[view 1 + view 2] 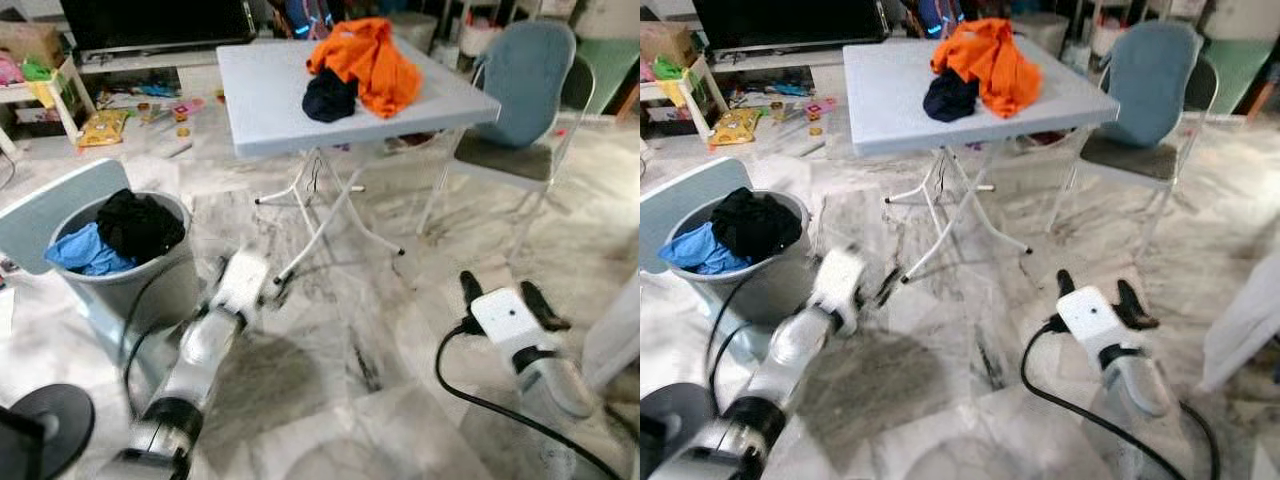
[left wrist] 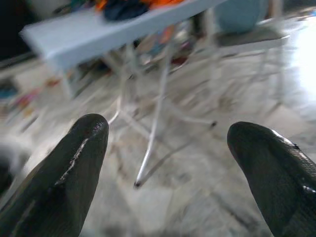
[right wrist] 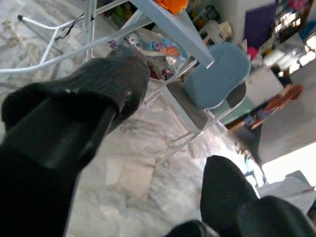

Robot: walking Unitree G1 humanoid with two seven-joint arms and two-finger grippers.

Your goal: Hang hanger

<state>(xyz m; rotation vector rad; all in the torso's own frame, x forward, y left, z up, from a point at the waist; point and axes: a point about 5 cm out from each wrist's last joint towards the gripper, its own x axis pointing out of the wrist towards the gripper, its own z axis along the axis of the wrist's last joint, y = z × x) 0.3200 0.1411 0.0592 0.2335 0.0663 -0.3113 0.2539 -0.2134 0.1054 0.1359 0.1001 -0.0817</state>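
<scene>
— Nearest, high over the marble floor [image 1: 400, 330]: right gripper [image 1: 496, 283], spread wide, gripping nothing.

— And the left gripper [image 2: 168, 133]?

— Likewise parted and empty, blurred, just beside the grey bin [image 1: 170, 285].

— Inside that bin?

— Two garments: black garment [image 1: 140, 225] heaped on top, blue garment [image 1: 85, 252] against the rim at the robot's left.

— Elsewhere?

— One folding table [image 1: 260, 90] beyond, bearing two more: orange garment [image 1: 370, 60] and dark navy garment [image 1: 328, 97], touching. One blue chair [image 1: 510, 90] to its right.

— Hanger?

— Cannot tell where.
</scene>
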